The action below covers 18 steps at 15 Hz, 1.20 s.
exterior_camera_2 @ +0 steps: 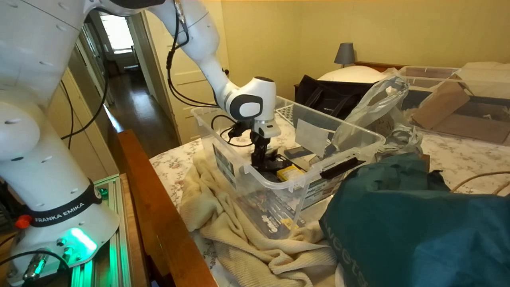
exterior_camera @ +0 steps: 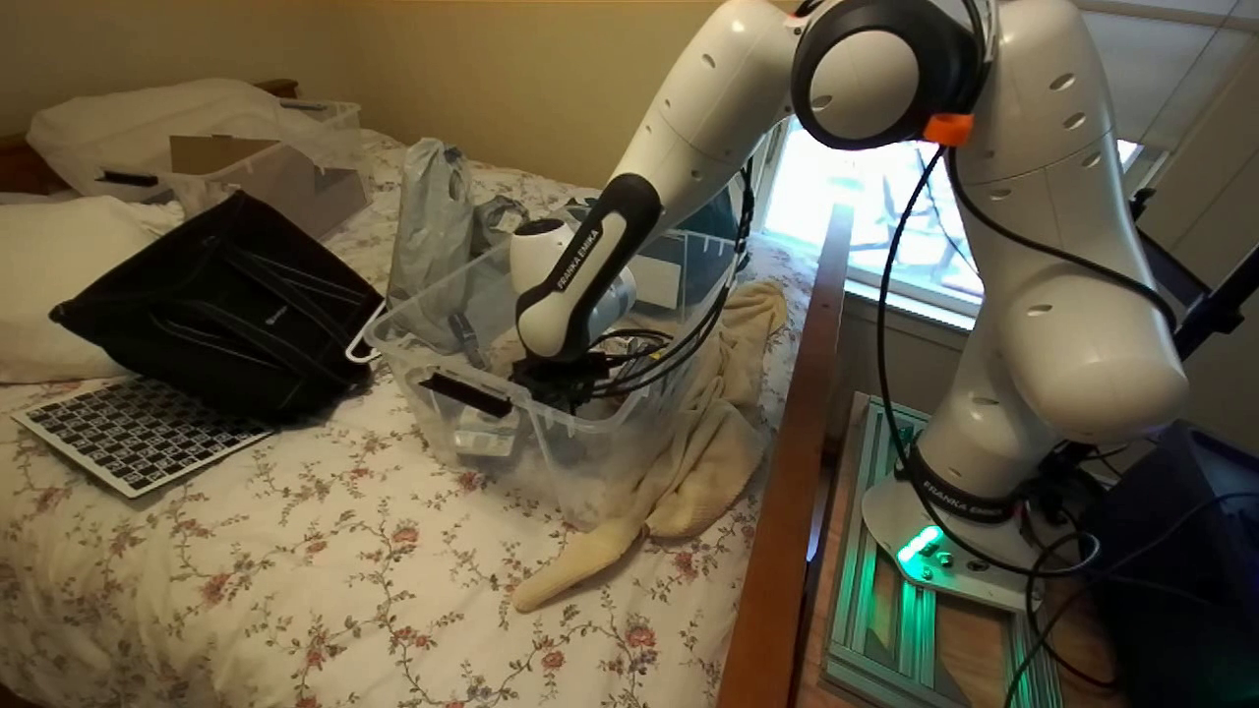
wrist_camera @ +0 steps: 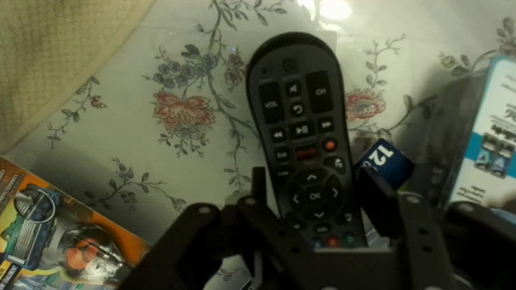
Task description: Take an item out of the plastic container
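The clear plastic container stands on the bed in both exterior views [exterior_camera: 551, 467] [exterior_camera_2: 352, 135], with several items inside. My gripper [exterior_camera: 561, 382] reaches down into it, and it also shows in an exterior view [exterior_camera_2: 263, 159]. In the wrist view a black remote control [wrist_camera: 300, 108] lies between the two fingers of the gripper [wrist_camera: 313, 173]. The fingers stand apart on either side of the remote. A narrow gap shows at the left finger, and the right finger is close to the remote's edge. The remote's lower end is hidden by the gripper.
Beside the remote are a blue card marked 12 [wrist_camera: 389, 163], an orange package [wrist_camera: 76, 233] and a white-blue package [wrist_camera: 492, 133]. Around the container are a beige blanket [exterior_camera: 713, 442], a black bag [exterior_camera: 226, 305], a grey plastic bag [exterior_camera: 428, 236] and a green bag [exterior_camera_2: 418, 223].
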Available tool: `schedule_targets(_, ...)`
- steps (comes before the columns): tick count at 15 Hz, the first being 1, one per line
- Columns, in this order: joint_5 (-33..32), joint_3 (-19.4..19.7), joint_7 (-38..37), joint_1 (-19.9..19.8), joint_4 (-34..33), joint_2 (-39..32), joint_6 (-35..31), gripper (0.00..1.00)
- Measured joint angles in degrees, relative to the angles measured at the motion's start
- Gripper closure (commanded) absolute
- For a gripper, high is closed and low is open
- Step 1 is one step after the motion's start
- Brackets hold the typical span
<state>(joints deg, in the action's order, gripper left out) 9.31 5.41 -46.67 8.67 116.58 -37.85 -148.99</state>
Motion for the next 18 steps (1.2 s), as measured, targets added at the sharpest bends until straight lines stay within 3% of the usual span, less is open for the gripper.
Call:
schedule_targets(3, 0.0, -0.1, 0.0, 0.0, -0.2, -0.1, -0.2, 0.74)
schedule_targets(18, 0.0, 0.0, -0.2, 0.7, 2.2, 3.2, -4.0, 0.75)
